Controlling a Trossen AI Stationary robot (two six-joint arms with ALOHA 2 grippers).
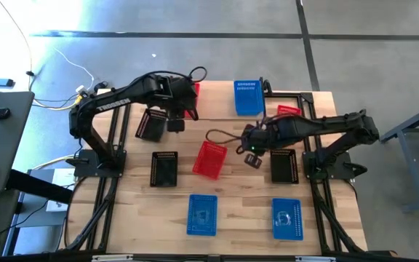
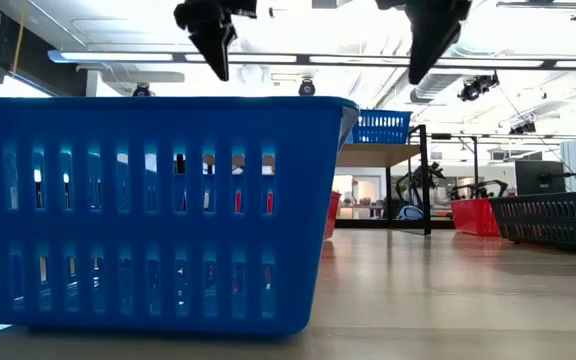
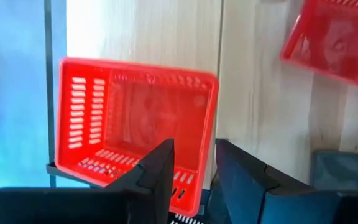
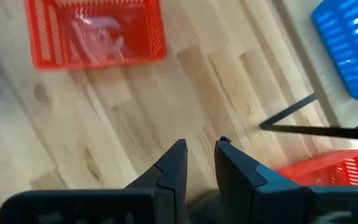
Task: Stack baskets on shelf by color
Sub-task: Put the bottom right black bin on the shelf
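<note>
- The left gripper point(image 1: 174, 124) hangs over the far-left part of the table, just off the near edge of the shelf point(image 1: 217, 98); in its wrist view its two fingers point(image 3: 160, 171) stand a little apart with nothing between them.
- A red basket point(image 3: 135, 127) sits on the left end of the shelf, directly beyond that gripper, slightly askew, empty.
- A black basket point(image 1: 151, 125) lies on the table just left of the left gripper, partly under the arm.
- A second black basket point(image 1: 164, 169) lies nearer, left of centre.
- A blue basket point(image 1: 201, 215) rests at the near edge, left of centre; it fills the low view.
- A loose red basket point(image 1: 211, 159) lies tilted in the middle of the table, between the two grippers.
- A blue basket on the shelf point(image 1: 248, 97) sits right of centre on the plank.
- The right gripper point(image 1: 253, 159) hovers over bare wood right of centre, fingers point(image 4: 173, 165) a narrow gap apart, holding nothing.
- Another red basket point(image 1: 288, 110) shows at the shelf's right end, partly hidden by the right arm; whether it is on or under the plank I cannot tell.
- A third black basket point(image 1: 283, 165) lies just right of the right gripper.
- A second blue basket near the front point(image 1: 287, 218) lies at the right.
</note>
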